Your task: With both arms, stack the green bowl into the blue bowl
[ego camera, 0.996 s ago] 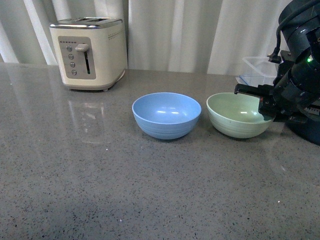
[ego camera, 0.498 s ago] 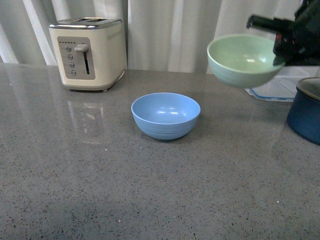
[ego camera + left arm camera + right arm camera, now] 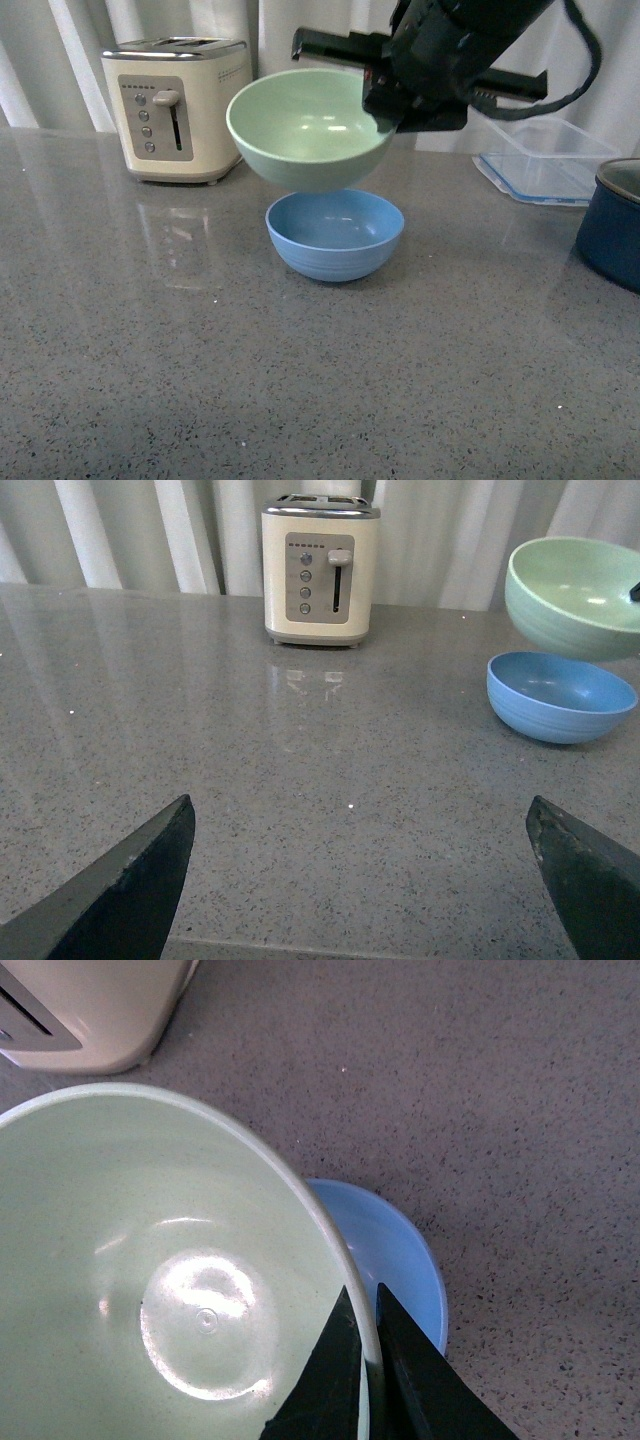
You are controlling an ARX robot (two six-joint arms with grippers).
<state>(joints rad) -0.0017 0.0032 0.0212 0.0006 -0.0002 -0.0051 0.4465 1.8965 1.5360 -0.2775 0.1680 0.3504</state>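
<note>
The green bowl hangs in the air just above the blue bowl, which sits on the grey counter. My right gripper is shut on the green bowl's right rim; in the right wrist view its jaws pinch the rim with one finger inside and one outside, and the blue bowl shows beneath. The left wrist view shows both bowls far off, green bowl over blue bowl. My left gripper is open and empty over bare counter, well away from the bowls.
A cream toaster stands at the back left. A clear plastic container lies at the back right, and a dark navy pot stands at the right edge. White curtains hang behind the counter.
My right gripper has lifted the green bowl off the counter and carried it left, from beside the blue bowl to directly above it. The blue bowl has not moved.
</note>
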